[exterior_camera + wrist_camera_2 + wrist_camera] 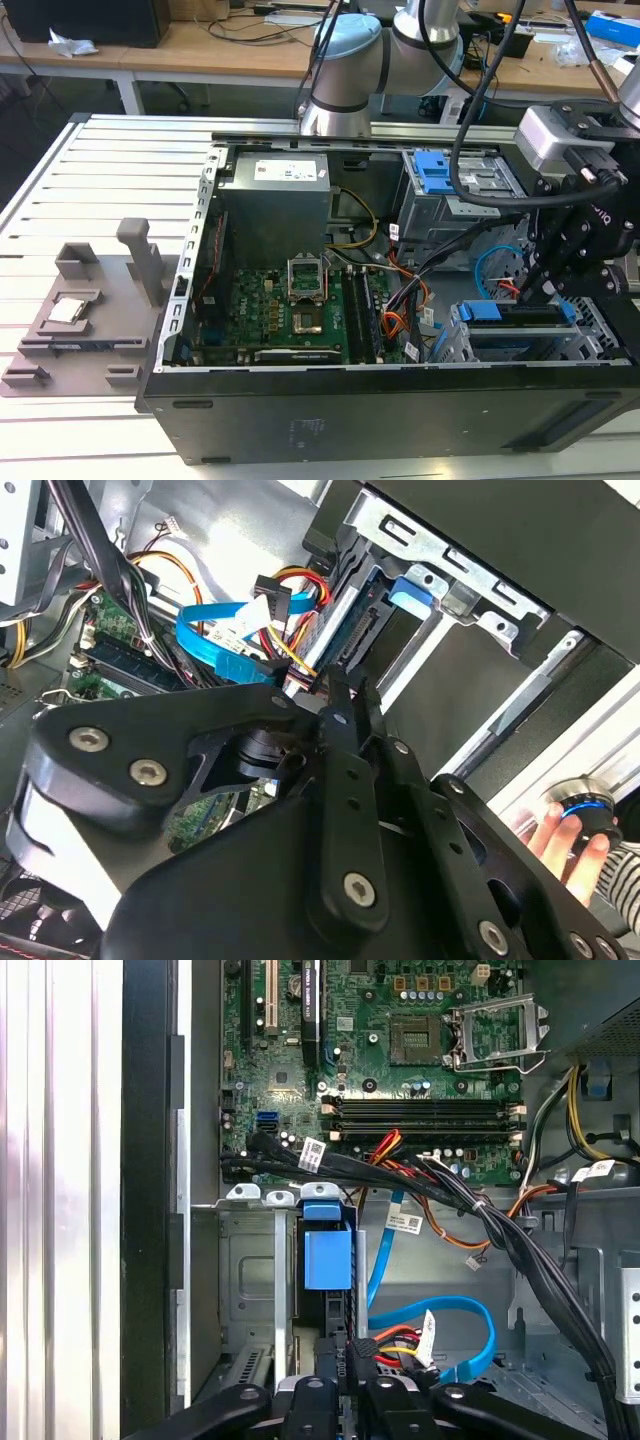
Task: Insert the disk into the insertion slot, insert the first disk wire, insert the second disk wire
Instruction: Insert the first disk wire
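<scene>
Working the first-wire step, by the look: the disk [328,1258] sits inside the insertion slot [462,345], lower right of the exterior view. The gripper [347,1360] hovers at the first disk wire [390,1335] plug, though whether it is clamped I cannot tell. Seating it calls for square alignment. The second disk wire [430,1304] loops just beside.

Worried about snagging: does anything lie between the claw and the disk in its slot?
Nothing visible does. In the first wrist view the claw is at the end of the disk, seated in the insertion slot, with the first disk wire beside it; the second disk wire loops aside.
</scene>
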Motion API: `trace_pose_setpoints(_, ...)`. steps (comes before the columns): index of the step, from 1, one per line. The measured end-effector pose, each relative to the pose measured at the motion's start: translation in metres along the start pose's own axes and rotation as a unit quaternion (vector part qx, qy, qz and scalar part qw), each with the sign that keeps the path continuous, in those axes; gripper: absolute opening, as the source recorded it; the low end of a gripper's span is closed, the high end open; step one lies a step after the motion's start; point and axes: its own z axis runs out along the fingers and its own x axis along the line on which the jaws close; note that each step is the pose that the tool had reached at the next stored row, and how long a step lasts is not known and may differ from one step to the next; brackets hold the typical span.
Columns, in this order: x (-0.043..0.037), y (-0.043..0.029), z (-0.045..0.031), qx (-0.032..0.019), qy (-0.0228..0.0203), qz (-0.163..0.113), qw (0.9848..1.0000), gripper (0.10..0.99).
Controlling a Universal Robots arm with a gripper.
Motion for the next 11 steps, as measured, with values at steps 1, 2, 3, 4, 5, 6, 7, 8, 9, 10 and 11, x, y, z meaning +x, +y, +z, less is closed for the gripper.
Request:
trace_pose_setpoints(1,0.0,0.0,0.0,0.0,0.0,0.0,1.0,0.173)
trace_pose_setpoints(2,0.0,0.0,0.0,0.0,0.0,0.0,1.0,0.173)
trace_pose_setpoints(3,0.0002,0.0,0.0,0.0,0.0,0.0,1.0,0.173)
trace_pose_setpoints(4,0.001,0.0,0.0001,0.0,0.0,0.0,1.0,0.173)
trace_pose_setpoints(5,0.0024,-0.0001,0.0,0.0,0.0001,0.0,1.0,0.173)
trace_pose_setpoints(6,0.0031,-0.0001,0.0003,0.0,0.0,0.0,1.0,0.173)
trace_pose_setpoints(7,0.0031,-0.0008,0.0009,0.0,0.0001,0.0,1.0,0.173)
trace_pose_setpoints(8,0.003,-0.0026,0.0015,-0.0001,0.0002,0.0,1.0,0.173)
trace_pose_setpoints(9,0.0021,-0.0054,0.0023,-0.0003,0.0001,0.0,1.0,0.173)
trace_pose_setpoints(10,-0.0006,-0.0097,0.0031,-0.0008,0.0002,0.0,1.0,0.173)
trace_pose_setpoints(11,-0.0019,-0.0114,0.0036,-0.0009,0.0001,0.0,1.0,0.173)
